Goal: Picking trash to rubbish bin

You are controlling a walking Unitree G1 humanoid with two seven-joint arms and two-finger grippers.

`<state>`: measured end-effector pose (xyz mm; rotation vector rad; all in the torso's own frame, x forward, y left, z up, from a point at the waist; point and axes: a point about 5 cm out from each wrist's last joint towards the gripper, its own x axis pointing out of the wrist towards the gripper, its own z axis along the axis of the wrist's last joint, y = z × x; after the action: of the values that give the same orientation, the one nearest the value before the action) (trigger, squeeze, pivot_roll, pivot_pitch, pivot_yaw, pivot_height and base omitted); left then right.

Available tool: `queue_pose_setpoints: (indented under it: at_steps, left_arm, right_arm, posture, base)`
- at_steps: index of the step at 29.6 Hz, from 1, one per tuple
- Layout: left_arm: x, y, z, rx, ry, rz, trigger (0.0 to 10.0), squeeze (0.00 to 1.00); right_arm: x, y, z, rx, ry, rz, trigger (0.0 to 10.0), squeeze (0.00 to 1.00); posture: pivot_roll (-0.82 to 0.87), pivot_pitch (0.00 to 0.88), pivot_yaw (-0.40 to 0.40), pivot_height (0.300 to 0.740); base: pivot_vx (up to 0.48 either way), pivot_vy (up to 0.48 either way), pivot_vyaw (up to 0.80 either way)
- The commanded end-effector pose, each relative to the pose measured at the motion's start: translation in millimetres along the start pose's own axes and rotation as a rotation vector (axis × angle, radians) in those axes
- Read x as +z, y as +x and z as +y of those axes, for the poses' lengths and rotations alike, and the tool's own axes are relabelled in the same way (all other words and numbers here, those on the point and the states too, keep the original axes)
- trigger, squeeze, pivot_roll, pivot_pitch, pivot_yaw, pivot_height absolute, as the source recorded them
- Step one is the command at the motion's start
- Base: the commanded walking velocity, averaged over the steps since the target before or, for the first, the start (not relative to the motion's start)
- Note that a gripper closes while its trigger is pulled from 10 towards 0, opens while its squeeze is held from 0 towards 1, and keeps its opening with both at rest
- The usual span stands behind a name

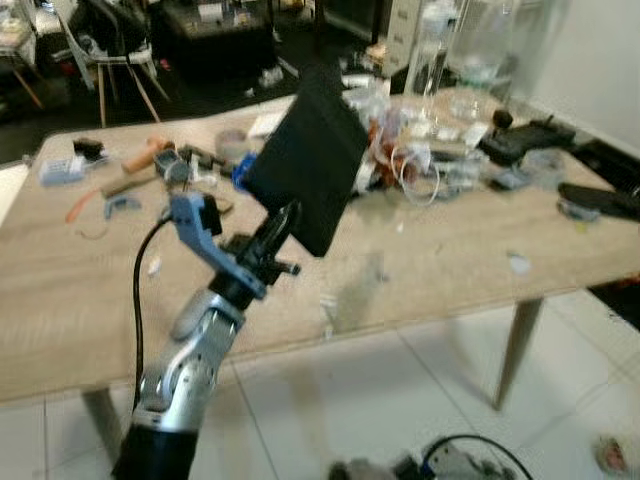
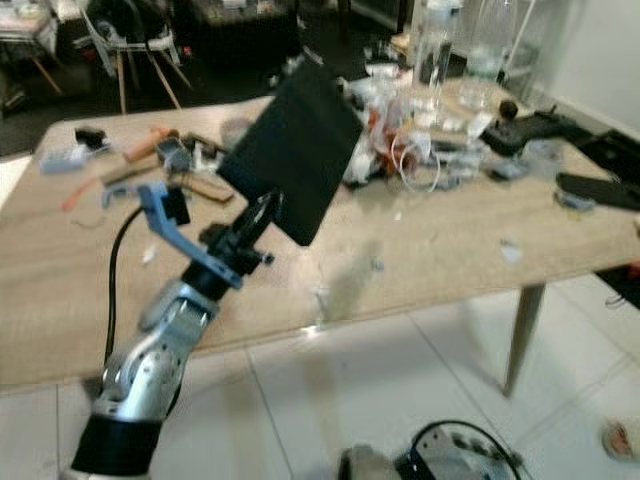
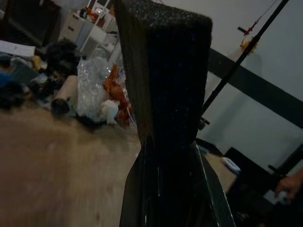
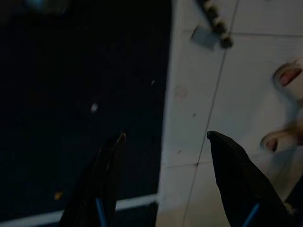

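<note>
A black foam slab (image 1: 305, 160) hangs tilted above the wooden table (image 1: 450, 250), and my left gripper (image 1: 283, 225) is shut on its lower edge. In the left wrist view the foam (image 3: 165, 71) rises straight up from between the two black fingers (image 3: 137, 189). My right gripper (image 4: 165, 136) hangs low over the white tiled floor, open, with nothing between its fingers; a dark surface lies beside it.
The far half of the table is littered: clear bottles (image 1: 430, 50), a pile of orange and white wrappers and cables (image 1: 395, 150), tools at the left (image 1: 150, 165), a black device (image 1: 525, 140). A chair (image 1: 120, 60) stands behind. A cable (image 1: 470, 450) lies on the floor.
</note>
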<state>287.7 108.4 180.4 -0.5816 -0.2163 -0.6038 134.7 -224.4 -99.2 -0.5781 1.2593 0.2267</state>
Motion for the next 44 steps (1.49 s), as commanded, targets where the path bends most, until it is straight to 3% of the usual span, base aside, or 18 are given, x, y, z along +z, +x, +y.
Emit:
queue_pose_setpoints:
  at_steps: [1,15,21,22,23,24,26,29,30,31,33,34,36,37,39,40,43,44]
  left_arm:
    - [0.0,0.0,-1.3,-0.009,0.011,0.009,10.0,0.00]
    - [-5.2,-3.4,2.0,-0.004,0.013,0.032,10.0,0.00]
    - [-37.7,-41.7,42.5,0.126,0.064,0.216,10.0,0.00]
    - [-37.7,-41.7,42.5,0.126,0.064,0.216,10.0,0.00]
    - [-57.1,-63.6,60.5,0.192,0.117,0.341,10.0,0.00]
    - [-67.5,-75.5,68.9,0.229,0.130,0.403,10.0,0.00]
    - [-74.8,-84.2,74.6,0.259,0.135,0.445,10.0,0.00]
    - [-108.7,-127.8,96.5,0.415,0.107,0.615,10.0,0.00]
    - [-122.3,-148.4,103.0,0.498,0.087,0.687,10.0,0.00]
    - [-122.3,-148.4,103.0,0.498,0.087,0.687,10.0,0.00]
    - [-138.4,-179.7,109.1,0.627,0.070,0.797,10.0,0.00]
    - [-138.4,-179.7,109.1,0.627,0.070,0.797,10.0,0.00]
    - [-151.9,-225.6,113.1,0.843,0.106,0.979,10.0,0.00]
    - [-151.9,-225.6,113.1,0.843,0.106,0.979,10.0,0.00]
    - [-159.0,-267.1,107.9,0.998,0.131,1.118,10.0,0.00]
    - [-162.5,-281.8,102.7,1.029,0.132,1.170,10.0,0.00]
    - [-165.8,-292.4,97.4,1.043,0.123,1.208,10.0,0.00]
    - [-176.5,-317.3,80.4,1.034,0.112,1.329,10.0,0.00]
  right_arm:
    - [5.2,0.0,-1.7,-0.007,0.009,-0.014,10.0,0.00]
    - [6.3,0.0,-2.8,-0.017,-0.012,-0.019,10.0,0.00]
    - [11.3,0.0,-2.2,-0.022,-0.017,-0.030,10.0,0.00]
    - [11.3,0.0,-2.2,-0.022,-0.017,-0.030,10.0,0.00]
    - [13.2,0.0,-1.8,-0.023,-0.018,-0.033,10.0,0.00]
    - [14.4,0.0,-1.5,-0.024,-0.018,-0.035,10.0,0.00]
    - [15.4,0.0,-1.1,-0.024,-0.017,-0.037,10.0,0.00]
    - [19.6,0.1,1.6,-0.024,-0.015,-0.042,10.0,0.00]
    - [19.9,0.1,2.3,-0.025,-0.017,-0.041,10.0,0.00]
    - [19.9,0.1,2.3,-0.025,-0.017,-0.041,10.0,0.00]
    - [18.8,0.2,2.9,-0.026,-0.018,-0.037,10.0,0.00]
    - [18.8,0.2,2.9,-0.026,-0.018,-0.037,10.0,0.00]
    - [15.7,0.2,2.0,-0.030,-0.015,-0.031,10.0,0.00]
    - [15.7,0.2,2.0,-0.030,-0.015,-0.031,10.0,0.00]
    - [12.0,0.2,0.2,-0.034,-0.016,-0.017,10.0,0.00]
    - [10.6,0.2,-0.6,-0.037,-0.012,-0.013,10.0,0.00]
    - [9.7,0.1,-1.1,-0.038,-0.010,-0.011,10.0,0.00]
    - [8.2,0.1,-1.7,-0.043,-0.004,-0.008,10.0,0.00]
  posture:
    - [-0.05,0.063,0.023,0.740]
    - [-0.04,0.048,0.020,0.740]
    - [-0.03,0.038,0.022,0.740]
    - [-0.03,0.038,0.022,0.740]
    - [-0.02,0.039,0.022,0.740]
    - [-0.02,0.039,0.021,0.740]
    - [-0.02,0.039,0.021,0.740]
    - [-0.01,0.040,0.022,0.740]
    - [-0.01,0.040,0.023,0.740]
    - [-0.01,0.040,0.023,0.740]
    - [-0.01,0.040,0.027,0.740]
    - [-0.01,0.040,0.027,0.740]
    - [-0.01,0.042,0.029,0.740]
    - [-0.01,0.042,0.029,0.740]
    - [-0.01,0.043,0.035,0.740]
    - [-0.01,0.044,0.037,0.740]
    - [-0.01,0.044,0.038,0.740]
    - [-0.01,0.044,0.048,0.740]
  base:
    - [-0.458,0.000,0.00]
    - [-0.458,0.000,0.00]
    - [-0.454,0.000,0.00]
    - [-0.454,0.000,0.00]
    - [-0.439,0.000,0.00]
    - [-0.428,0.000,0.00]
    - [-0.424,0.000,0.00]
    - [-0.431,0.000,0.00]
    - [-0.431,0.000,0.00]
    - [-0.431,0.000,0.00]
    - [-0.414,0.000,0.00]
    - [-0.398,0.000,0.00]
    - [0.000,0.000,0.00]
    - [0.000,0.000,0.00]
    - [0.000,0.000,0.00]
    - [0.000,0.000,-0.71]
    - [0.000,0.000,-0.71]
    - [0.000,0.000,-0.71]
